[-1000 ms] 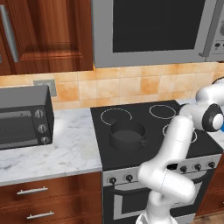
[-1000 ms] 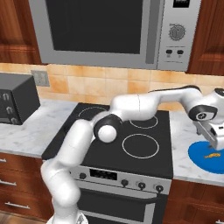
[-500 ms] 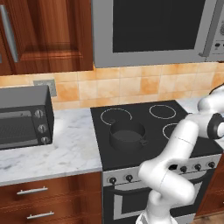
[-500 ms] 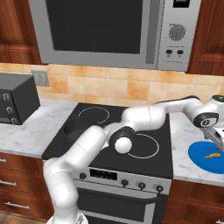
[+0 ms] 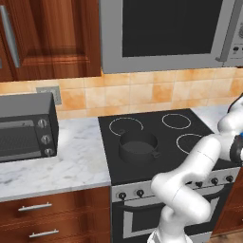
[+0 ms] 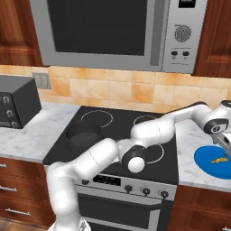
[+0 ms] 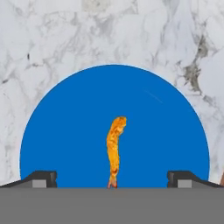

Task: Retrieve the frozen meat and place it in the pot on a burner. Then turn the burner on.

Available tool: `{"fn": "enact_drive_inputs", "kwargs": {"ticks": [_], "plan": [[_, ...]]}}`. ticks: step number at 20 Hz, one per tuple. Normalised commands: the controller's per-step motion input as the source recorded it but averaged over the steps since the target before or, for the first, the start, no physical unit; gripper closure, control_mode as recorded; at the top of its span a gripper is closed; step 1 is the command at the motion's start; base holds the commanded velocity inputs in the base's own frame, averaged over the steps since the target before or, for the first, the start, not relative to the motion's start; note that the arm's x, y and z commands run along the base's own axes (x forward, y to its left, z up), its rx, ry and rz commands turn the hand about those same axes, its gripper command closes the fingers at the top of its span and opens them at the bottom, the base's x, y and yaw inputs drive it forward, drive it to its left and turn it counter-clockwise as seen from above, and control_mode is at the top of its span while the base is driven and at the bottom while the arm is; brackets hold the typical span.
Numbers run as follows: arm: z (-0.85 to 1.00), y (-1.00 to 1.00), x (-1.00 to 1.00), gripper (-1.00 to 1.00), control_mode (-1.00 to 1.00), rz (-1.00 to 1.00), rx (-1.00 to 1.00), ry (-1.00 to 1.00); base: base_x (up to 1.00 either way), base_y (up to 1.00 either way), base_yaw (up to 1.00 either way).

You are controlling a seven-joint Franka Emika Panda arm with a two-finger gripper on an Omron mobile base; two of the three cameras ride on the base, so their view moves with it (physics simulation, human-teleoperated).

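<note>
Frozen meat (image 7: 115, 148) mid blue plate (image 7: 65, 131), bare rim all round, between wide-open, empty gripper (image 7: 112, 178) tips

In your hand view the grey band cuts off the near edge of the blue plate (image 7: 65, 131) and the lower tip of the frozen meat (image 7: 114, 148). In the right base view the picture's right edge clips the plate, and the gripper (image 6: 224, 143) is too cut off to tell its jaws' spacing.
</note>
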Motion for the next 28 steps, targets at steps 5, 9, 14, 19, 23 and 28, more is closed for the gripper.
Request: {"fn": "enact_drive_inputs", "kwargs": {"ticks": [5,9,14,19,23,28], "plan": [[-0.35,-0.06,0.01,-1.0,-1.0,0.0,0.01,0.07,0.0,0.0,0.0],[-0.24,0.0,0.01,-1.0,-1.0,0.0,0.05,0.0,0.0,0.0,0.0],[-0.25,0.0,0.0,-1.0,-1.0,0.0,0.07,0.0,0.0,0.0,0.0],[-0.19,0.0,0.0,-1.0,-1.0,0.0,0.05,0.0,0.0,0.0,0.0],[-0.18,0.0,0.0,-1.0,-1.0,0.0,0.05,0.0,0.0,0.0,0.0],[-0.09,0.0,0.0,1.0,-1.0,0.0,0.03,0.0,0.0,0.0,0.0]]}}
